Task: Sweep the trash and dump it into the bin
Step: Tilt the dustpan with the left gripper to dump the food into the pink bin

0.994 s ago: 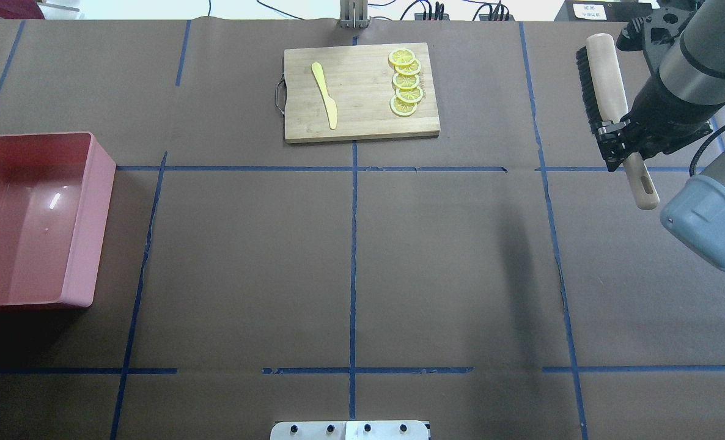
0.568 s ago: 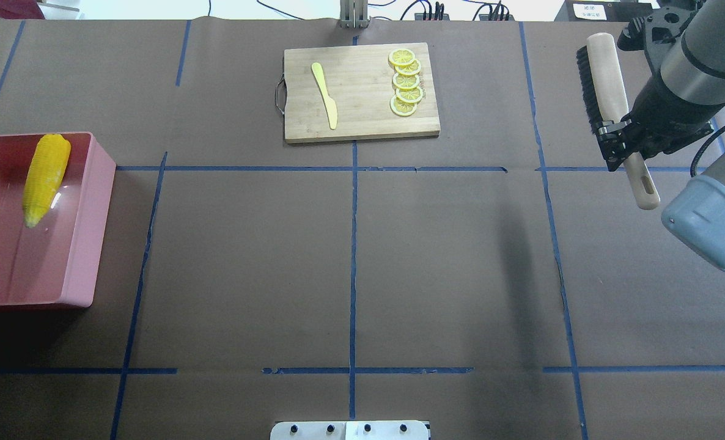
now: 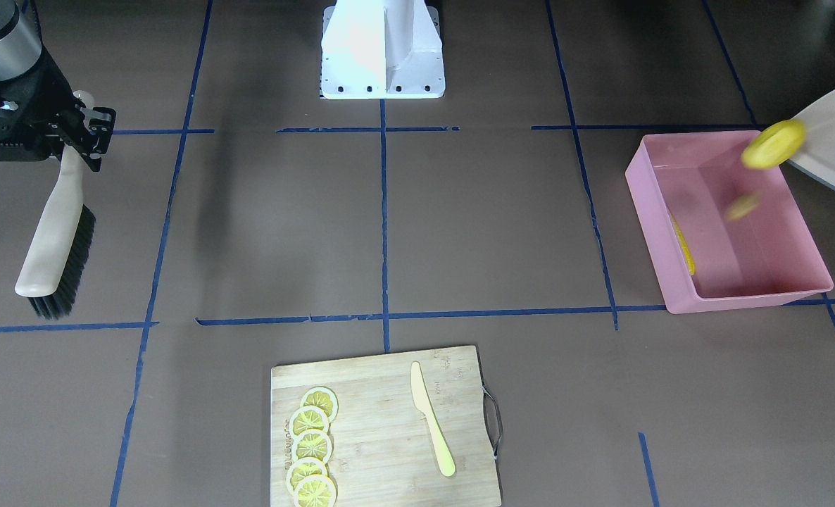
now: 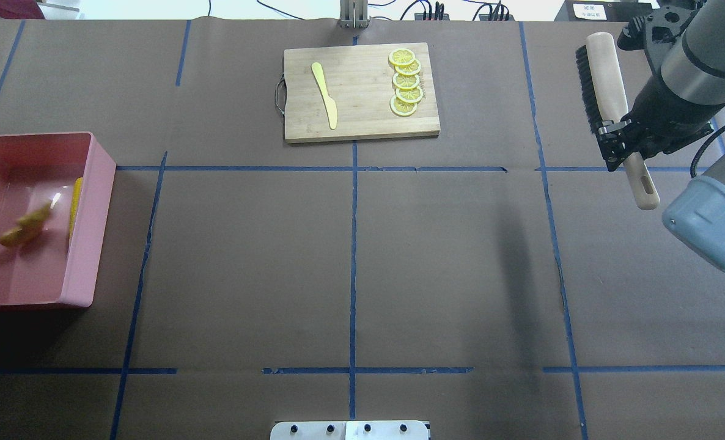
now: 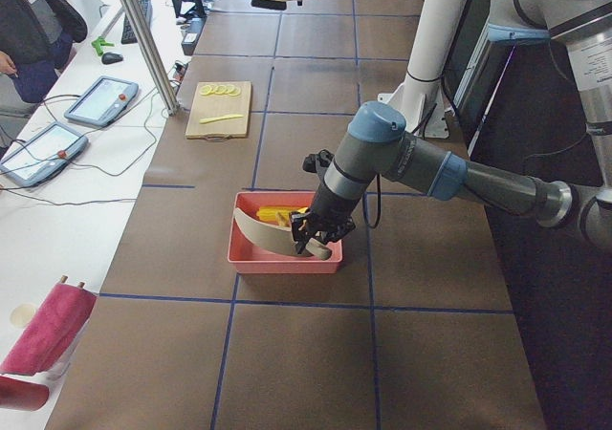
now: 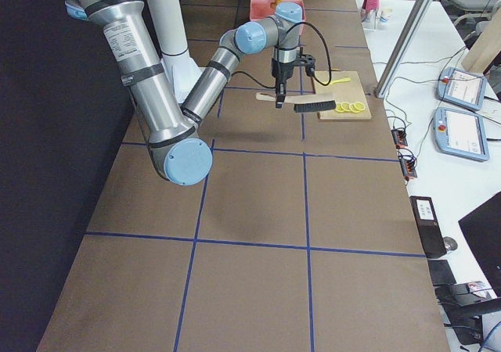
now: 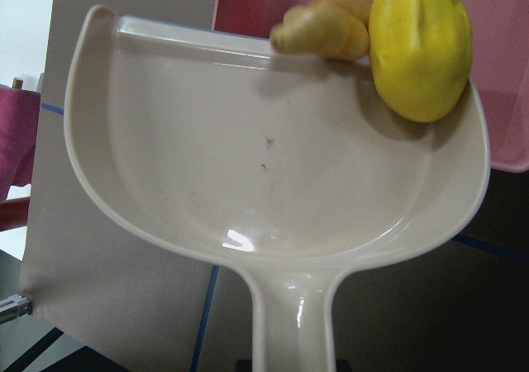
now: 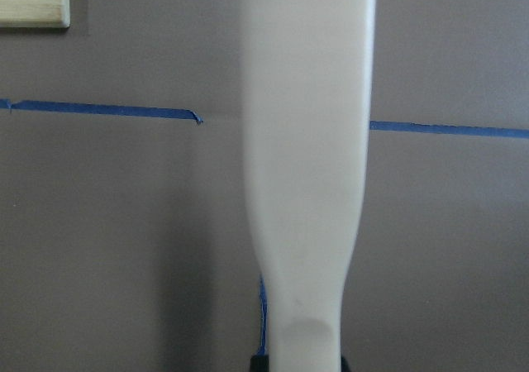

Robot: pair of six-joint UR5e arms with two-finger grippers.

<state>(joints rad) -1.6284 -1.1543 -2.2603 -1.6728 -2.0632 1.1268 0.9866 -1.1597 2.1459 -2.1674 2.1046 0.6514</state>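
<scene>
Beyond left tool (image 5: 313,243), vegetable (image 7: 421,45) at dustpan (image 7: 248,157) lip

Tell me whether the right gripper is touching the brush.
Touching. In the overhead view the right gripper is closed on both sides of the wooden handle of the brush.

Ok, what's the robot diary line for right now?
step: dumping | dustpan: tipped over bin | corn cob: in bin | ginger root, lumpy vegetable: mid-drop | right gripper: holds brush

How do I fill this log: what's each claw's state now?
Left claw: shut on the dustpan.
Right claw: shut on the brush.
</scene>
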